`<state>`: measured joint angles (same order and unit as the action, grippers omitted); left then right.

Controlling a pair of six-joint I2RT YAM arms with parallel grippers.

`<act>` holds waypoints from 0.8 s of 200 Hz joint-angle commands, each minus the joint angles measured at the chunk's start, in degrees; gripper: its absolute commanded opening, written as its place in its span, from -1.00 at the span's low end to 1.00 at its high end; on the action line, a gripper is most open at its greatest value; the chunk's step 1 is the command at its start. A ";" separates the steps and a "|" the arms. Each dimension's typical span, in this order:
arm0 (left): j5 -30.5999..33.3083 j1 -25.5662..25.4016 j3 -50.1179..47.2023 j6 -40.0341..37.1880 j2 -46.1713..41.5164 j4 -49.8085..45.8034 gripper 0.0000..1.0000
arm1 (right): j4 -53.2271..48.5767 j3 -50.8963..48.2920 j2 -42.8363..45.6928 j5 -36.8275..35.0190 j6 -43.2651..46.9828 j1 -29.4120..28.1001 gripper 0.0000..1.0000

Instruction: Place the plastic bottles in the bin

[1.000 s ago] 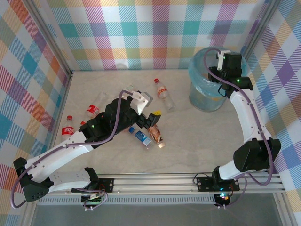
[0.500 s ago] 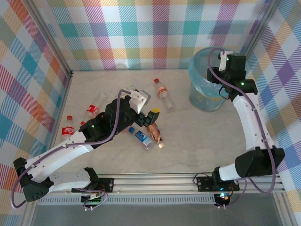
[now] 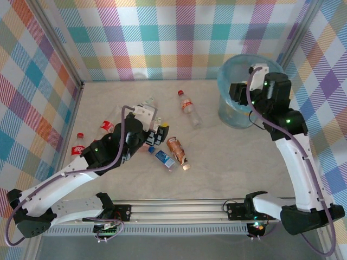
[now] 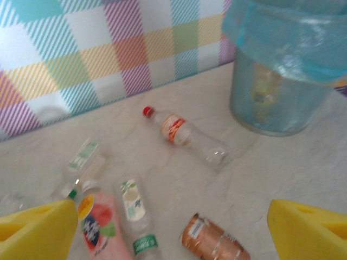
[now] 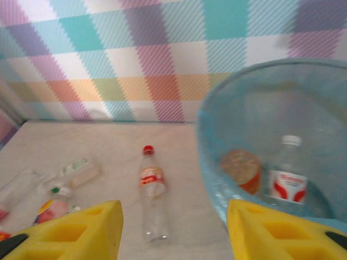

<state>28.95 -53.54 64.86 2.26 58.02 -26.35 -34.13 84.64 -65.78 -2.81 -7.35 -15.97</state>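
Observation:
Several plastic bottles lie on the table: a clear red-capped one (image 3: 188,108) (image 4: 184,135) (image 5: 150,189), a copper one (image 3: 178,150) (image 4: 214,241), a blue-labelled one (image 3: 162,157), a pink one (image 4: 100,227) and a clear green-labelled one (image 4: 135,211). My left gripper (image 3: 158,133) (image 4: 173,238) hangs open and empty above the pile, just left of the copper bottle. My right gripper (image 3: 238,92) (image 5: 173,233) is open and empty at the left side of the bin (image 3: 225,111) (image 5: 214,135) (image 4: 282,108). Inside the bin lie an orange bottle (image 5: 241,170) and a white-capped bottle (image 5: 287,173).
Two red-labelled bottles (image 3: 107,127) (image 3: 78,146) lie at the left of the table, and a clear one (image 3: 149,103) (image 4: 81,160) lies behind the pile. Checked walls close the back and both sides. The clear red-capped bottle lies between the pile and the bin.
My left gripper has drawn back to the left, away from the copper bottle. My right gripper has swung from over the bin to its left side and now faces the table.

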 commanded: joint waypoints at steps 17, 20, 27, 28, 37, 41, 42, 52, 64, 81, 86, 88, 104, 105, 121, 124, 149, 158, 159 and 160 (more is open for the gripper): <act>6.03 4.43 3.83 12.13 -0.05 -16.08 0.81 | 5.53 -3.95 0.61 0.87 -1.51 -9.21 0.08; 5.91 4.99 4.01 12.98 0.12 -17.03 0.81 | 5.87 -4.20 0.43 0.82 -1.52 -9.92 0.08; 5.35 6.61 4.41 14.77 0.44 -19.32 0.81 | 6.62 -4.93 -0.06 0.87 -1.52 -11.51 0.07; 5.25 6.87 4.45 14.91 0.43 -19.65 0.82 | 6.66 -5.02 -0.14 0.87 -1.52 -11.79 0.07; 3.86 9.53 4.66 16.94 0.94 -22.25 0.83 | 7.38 -5.83 -1.01 0.95 -1.61 -13.52 0.08; 2.90 10.98 4.66 17.80 1.23 -23.29 0.85 | 7.41 -6.09 -1.52 0.95 -1.61 -14.31 0.08; 2.62 11.34 4.66 17.96 1.27 -23.56 0.86 | 7.45 -6.17 -1.58 0.95 -1.61 -14.51 0.08; -1.71 16.10 4.25 19.05 2.10 -25.53 0.86 | 7.50 -6.55 -3.06 1.01 -1.76 -16.21 0.08; -8.67 22.76 3.19 19.39 3.36 -26.56 0.87 | 7.59 -7.00 -4.67 1.49 -2.41 -17.87 0.08; -17.79 31.48 1.47 17.99 6.44 -26.21 0.87 | 7.87 -7.66 -6.73 4.74 -2.41 -19.15 0.13; -19.46 33.32 1.26 17.66 7.61 -26.21 0.87 | 7.62 -7.73 -7.24 5.35 -2.32 -19.35 0.13; -20.05 33.94 1.24 17.44 8.16 -26.14 0.87 | 7.53 -7.69 -7.43 5.47 -2.31 -19.47 0.13; -23.41 38.34 0.57 15.83 12.13 -24.61 0.88 | 6.95 -7.99 -8.30 5.70 -2.58 -19.71 0.14; -23.59 38.47 0.51 15.75 12.39 -24.49 0.88 | 6.96 -8.04 -8.31 5.70 -2.62 -19.72 0.15; -25.80 42.10 -1.16 14.92 16.20 -21.43 0.88 | 7.18 -8.92 -8.03 5.50 -2.66 -19.72 0.16; -26.26 42.46 -1.64 14.88 17.00 -20.81 0.88 | 7.35 -9.15 -7.93 5.45 -2.66 -19.72 0.17; -28.85 46.39 -3.14 15.68 25.83 -17.16 0.87 | 8.11 -10.74 -6.83 4.93 -2.43 -19.72 0.19; -29.23 47.29 -3.06 16.30 28.47 -16.81 0.86 | 8.11 -11.06 -6.52 4.99 -2.79 -19.72 0.19; -29.31 47.38 -3.02 16.33 28.60 -16.81 0.86 | 8.11 -11.11 -6.49 5.04 -2.81 -19.72 0.19; -29.44 47.38 -3.00 16.40 28.88 -16.76 0.85 | 8.11 -11.14 -6.48 5.11 -2.87 -19.72 0.19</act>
<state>4.47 -8.67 62.78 18.28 81.45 -45.93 -28.01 74.61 -74.17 1.39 -9.28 -35.40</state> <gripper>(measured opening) 0.934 0.593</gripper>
